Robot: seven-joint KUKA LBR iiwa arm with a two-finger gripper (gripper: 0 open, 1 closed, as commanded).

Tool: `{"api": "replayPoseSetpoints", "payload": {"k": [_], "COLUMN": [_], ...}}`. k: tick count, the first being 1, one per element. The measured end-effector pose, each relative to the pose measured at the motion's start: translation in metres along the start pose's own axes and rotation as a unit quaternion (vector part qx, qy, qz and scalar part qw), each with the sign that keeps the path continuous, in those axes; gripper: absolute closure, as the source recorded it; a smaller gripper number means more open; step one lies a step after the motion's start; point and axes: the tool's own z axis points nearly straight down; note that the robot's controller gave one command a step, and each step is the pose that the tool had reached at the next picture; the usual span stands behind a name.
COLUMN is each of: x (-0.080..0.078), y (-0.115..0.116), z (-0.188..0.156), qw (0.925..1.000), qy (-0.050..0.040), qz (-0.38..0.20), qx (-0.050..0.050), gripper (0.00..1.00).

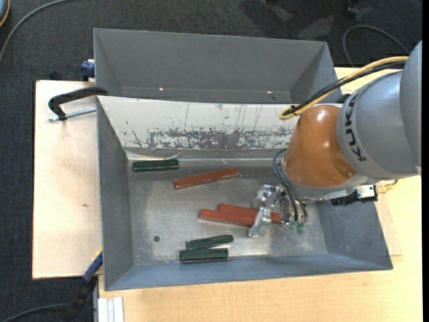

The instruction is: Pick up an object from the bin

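Red-brown flat bar lies mid-floor of the bin, and the gripper sits low at its right end, probably because that end offers an easy grab. Spread or clamped? Can't tell.

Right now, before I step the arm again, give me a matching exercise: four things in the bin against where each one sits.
Things:
1 gripper
2 slim red-brown bar
3 lone dark green bar
4 two dark green bars

Places:
A upper left of the bin
B bottom middle
C at the right end of the red-brown block
D upper middle

Pairs: 1-C, 2-D, 3-A, 4-B.
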Motion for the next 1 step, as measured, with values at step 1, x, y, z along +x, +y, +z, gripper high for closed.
{"api": "replayPoseSetpoints", "payload": {"k": [1], "x": [-0.0028], "y": [0.0011], "z": [-0.1142], "qw": [1.0], "qy": [-0.0062], "qz": [-0.001], "qx": [-0.001], "gripper": [1.0]}}
